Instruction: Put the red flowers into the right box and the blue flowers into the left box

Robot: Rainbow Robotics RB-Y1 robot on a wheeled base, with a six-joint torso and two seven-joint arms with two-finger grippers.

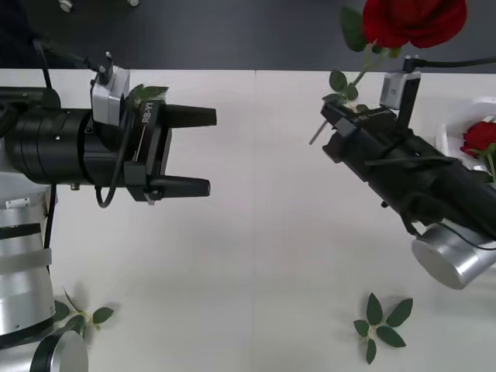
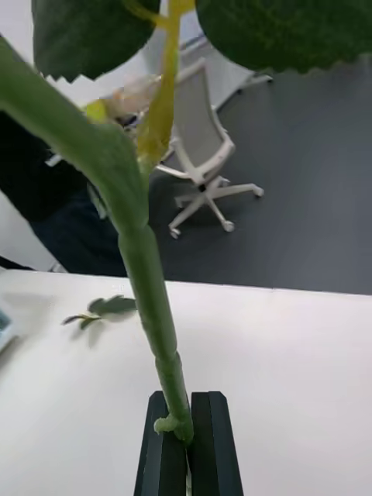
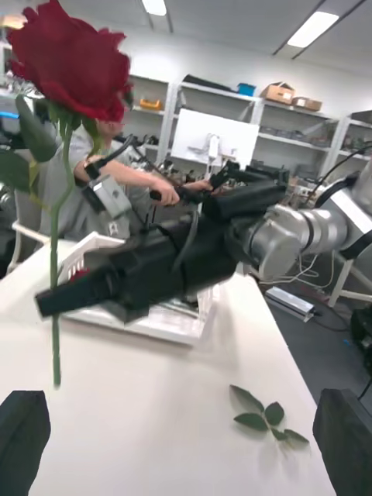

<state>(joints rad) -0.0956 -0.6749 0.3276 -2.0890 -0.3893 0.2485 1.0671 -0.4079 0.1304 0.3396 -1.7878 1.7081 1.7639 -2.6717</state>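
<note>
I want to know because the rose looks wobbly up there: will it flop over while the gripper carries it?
Probably only a little. The right gripper pinches the red rose's thin stem near the bottom, yet the stem stands nearly straight, so it seems fairly stiff. The big head sits far above the grip, so it may sway or swivel. It looks light.

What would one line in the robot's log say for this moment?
right gripper: shut on red rose stem, held above table | left gripper: open, empty | right box: holds another rose

Two loose leaf sprigs (image 1: pixel 384 324) (image 1: pixel 81 316) are lying on the white table (image 1: pixel 263 232) near the frame's bottom, while a white office chair (image 2: pixel 203 151) is standing behind.
</note>
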